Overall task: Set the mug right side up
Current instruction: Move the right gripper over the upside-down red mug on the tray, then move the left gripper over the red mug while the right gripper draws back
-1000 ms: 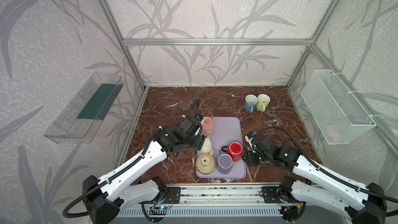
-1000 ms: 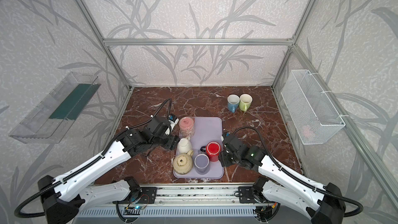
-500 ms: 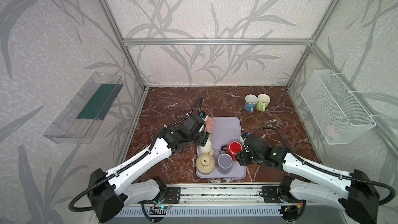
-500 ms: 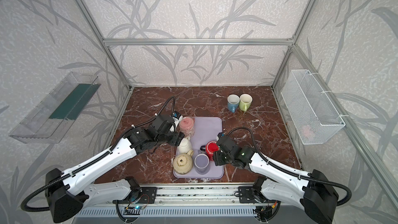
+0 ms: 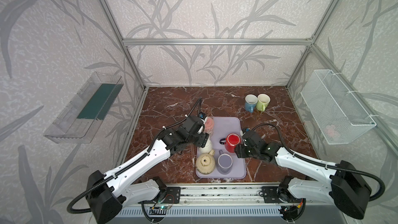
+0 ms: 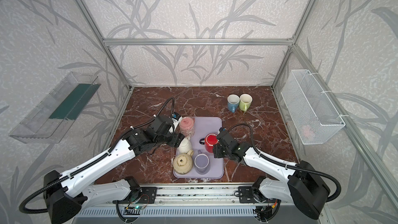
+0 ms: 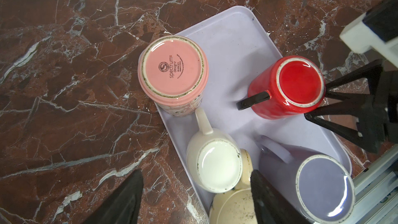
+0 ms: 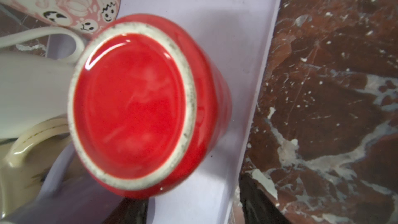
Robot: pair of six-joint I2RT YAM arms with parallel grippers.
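We count nothing done yet: the red mug (image 5: pixel 233 140) stands upside down by the right edge of the tray (image 5: pixel 226 126), our right gripper (image 8: pixel 190 190) spread just beside it and holding nothing, our left gripper (image 7: pixel 196 173) spread and empty over the white mug (image 5: pixel 205 145).

Both arms stretch forward and inward, bent low, the left claw (image 7: pixel 195 200) and the right claw (image 8: pixel 193 211) each with jaws spread, holding nothing.
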